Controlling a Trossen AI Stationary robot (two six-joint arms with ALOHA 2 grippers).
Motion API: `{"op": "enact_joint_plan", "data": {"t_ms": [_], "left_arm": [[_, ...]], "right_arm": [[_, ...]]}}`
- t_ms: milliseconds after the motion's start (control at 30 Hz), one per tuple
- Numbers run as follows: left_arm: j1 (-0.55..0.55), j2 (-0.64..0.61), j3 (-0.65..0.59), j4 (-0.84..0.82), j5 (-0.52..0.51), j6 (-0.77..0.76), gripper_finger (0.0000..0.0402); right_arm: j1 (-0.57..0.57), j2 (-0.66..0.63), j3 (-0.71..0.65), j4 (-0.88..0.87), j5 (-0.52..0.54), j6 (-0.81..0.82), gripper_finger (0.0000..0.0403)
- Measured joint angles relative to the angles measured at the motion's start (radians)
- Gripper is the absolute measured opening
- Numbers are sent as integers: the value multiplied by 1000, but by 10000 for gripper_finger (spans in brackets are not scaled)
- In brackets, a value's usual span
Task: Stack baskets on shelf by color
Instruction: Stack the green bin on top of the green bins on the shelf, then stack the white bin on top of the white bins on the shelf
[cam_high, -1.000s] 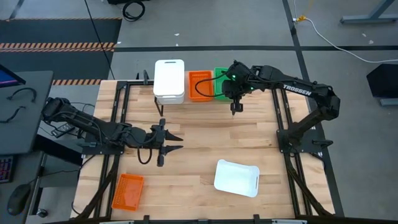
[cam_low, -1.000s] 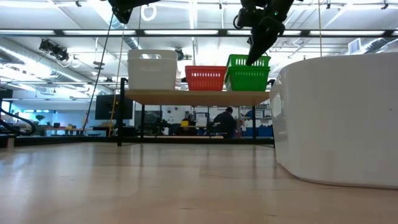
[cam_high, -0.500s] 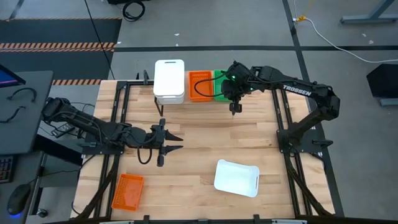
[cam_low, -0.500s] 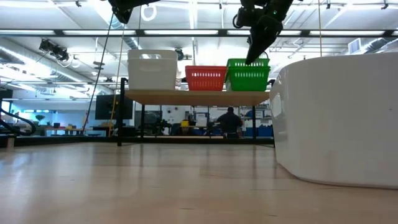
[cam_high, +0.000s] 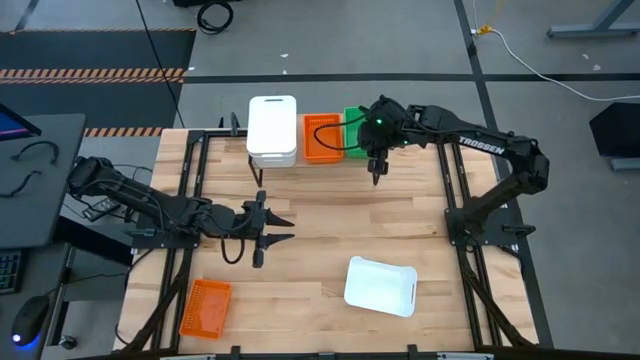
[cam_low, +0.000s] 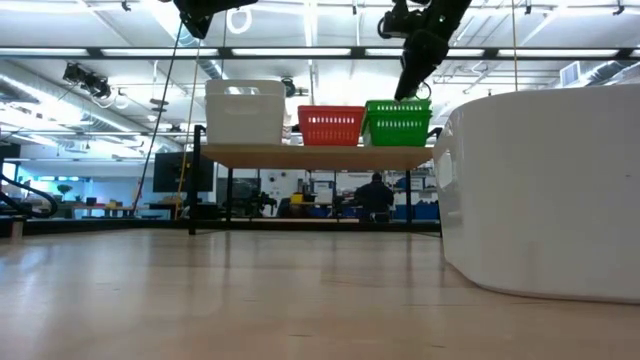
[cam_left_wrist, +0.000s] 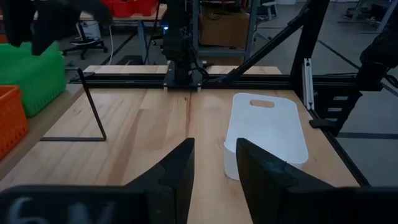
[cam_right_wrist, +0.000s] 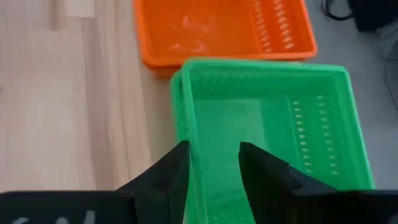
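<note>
Orange plastic is lying at the bench's near-left corner: a lone orange basket (cam_high: 204, 307), just beside the idle left pincer (cam_high: 282, 226), whose fingers are standing spread. Farther right, a loose white basket (cam_high: 380, 285) is lying with its long axis running across the bench, a little nearer the right arm than the left. On the shelf (cam_low: 310, 155), the right pincer (cam_high: 376, 178) is hovering spread over the green basket (cam_right_wrist: 267, 134), gripping nothing, its fingers straddling the near rim.
</note>
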Motion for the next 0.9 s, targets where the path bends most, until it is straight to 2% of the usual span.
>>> {"op": "enact_joint_plan", "data": {"t_ms": [167,400,500,600,900], "left_arm": [[0,0,0,1,0,-2,125],[0,0,0,-1,3,-20,126],[0,0,0,-9,3,-20,125],[0,0,0,-24,2,-20,125],[0,0,0,-35,2,-44,126]], "right_arm": [[12,-19,0,-2,-105,35,151],[34,-34,0,-21,-140,83,152],[68,-40,0,-91,-219,59,151],[136,-40,0,-202,-281,6,151],[427,-39,0,-390,-287,44,147]]}}
